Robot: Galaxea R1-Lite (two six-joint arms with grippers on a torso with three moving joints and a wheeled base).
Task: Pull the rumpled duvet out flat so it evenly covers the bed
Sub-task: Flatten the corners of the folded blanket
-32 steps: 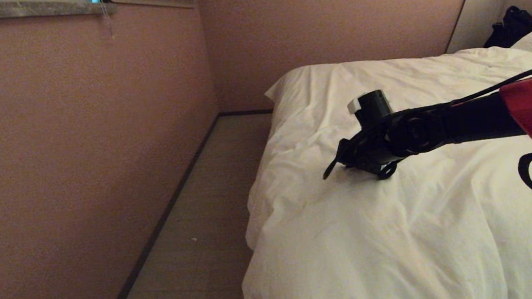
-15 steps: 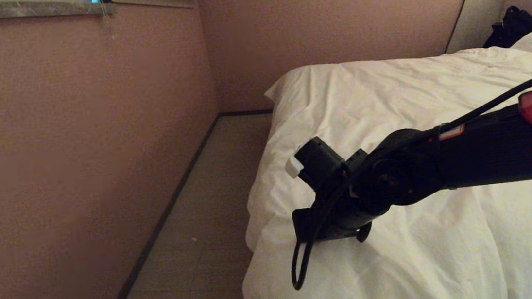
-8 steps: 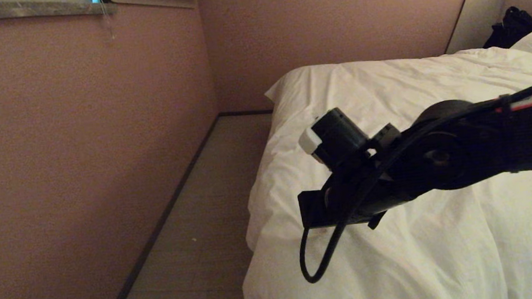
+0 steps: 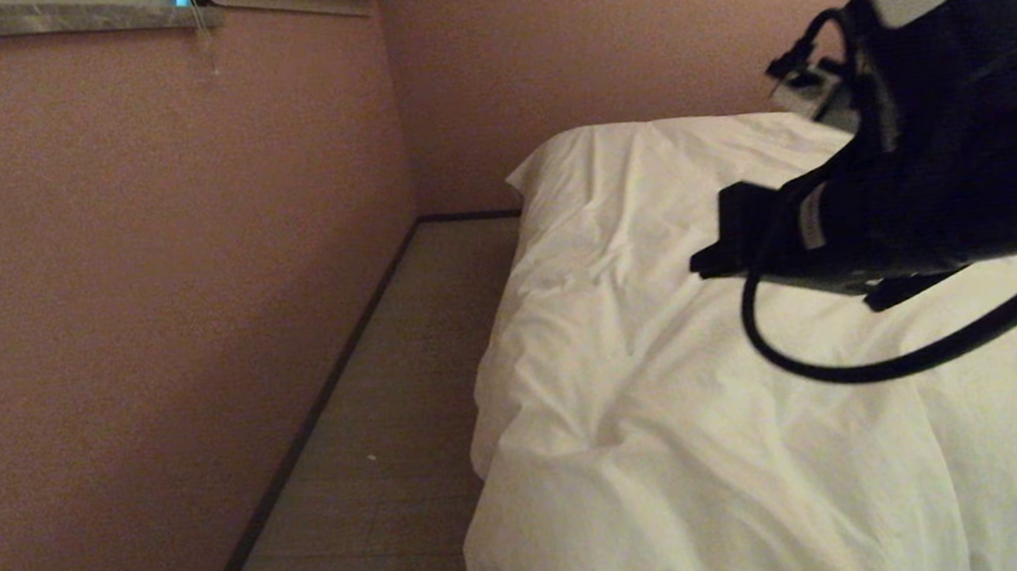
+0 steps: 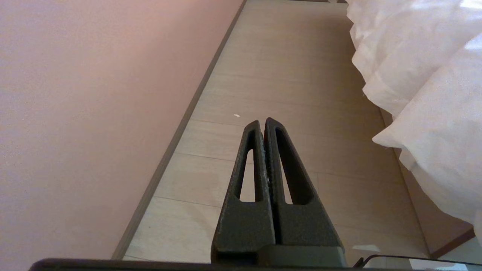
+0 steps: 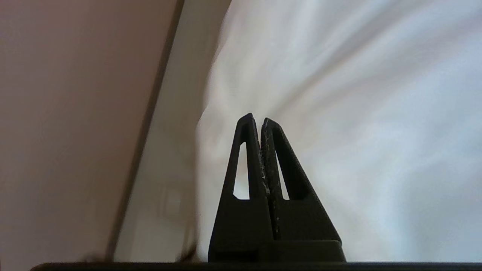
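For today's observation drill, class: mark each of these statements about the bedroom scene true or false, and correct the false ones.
1. The right hand is clamped on a fold of the duvet. False: it is shut on nothing, above the duvet.
2. The left hand is shut, over the floor beside the bed. True.
3. The duvet hangs over the bed's side edge. True.
4. The duvet lies perfectly smooth. False: it shows creases and folds.
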